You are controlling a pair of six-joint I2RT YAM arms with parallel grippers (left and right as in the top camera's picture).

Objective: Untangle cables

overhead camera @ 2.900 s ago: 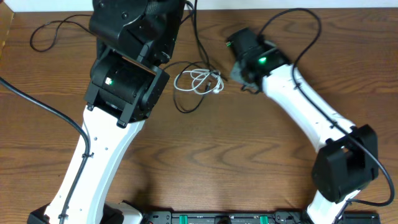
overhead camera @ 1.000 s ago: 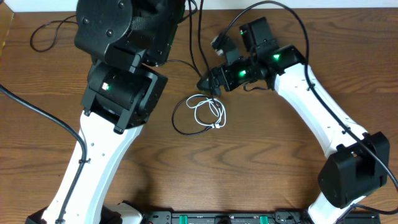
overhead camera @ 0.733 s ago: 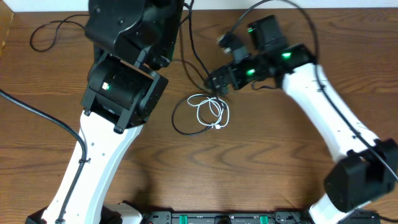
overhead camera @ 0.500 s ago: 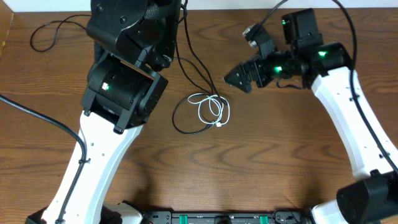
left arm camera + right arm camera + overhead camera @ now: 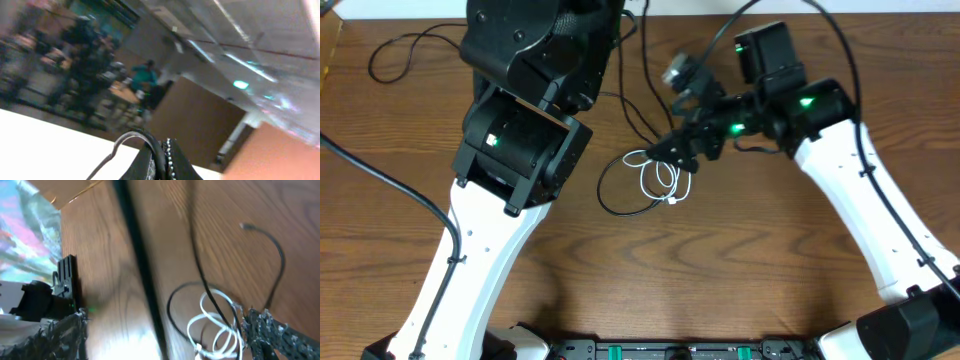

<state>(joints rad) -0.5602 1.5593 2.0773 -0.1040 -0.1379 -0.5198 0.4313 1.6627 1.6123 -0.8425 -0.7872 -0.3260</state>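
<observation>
well, half a second back my right gripper hung higher and further right, well apart from the tangle. now it had swung down and left, and its tips sat at the upper right edge of the white cable. its jaws were spread as wide as they go and had hold of nothing. in the right wrist view my right gripper showed one finger at each side of the frame, with the white cable just inside the right-hand one. the white cable itself lay where it had lain before, and my left arm had hardly shifted.

my left gripper was pinched fully shut and pointed up, away from the table, at a blurred room. a thin dark cord arched out from its tips, so it seemed to grip the black cable.

the white cable lay near the middle of the wooden table in a few small loose loops, a little plug at its lower right end. the black cable curved round the white loops on the left and below, then climbed from the table toward my left arm. a second black cable lay in a loose loop at the far left corner, well apart from the rest.
</observation>
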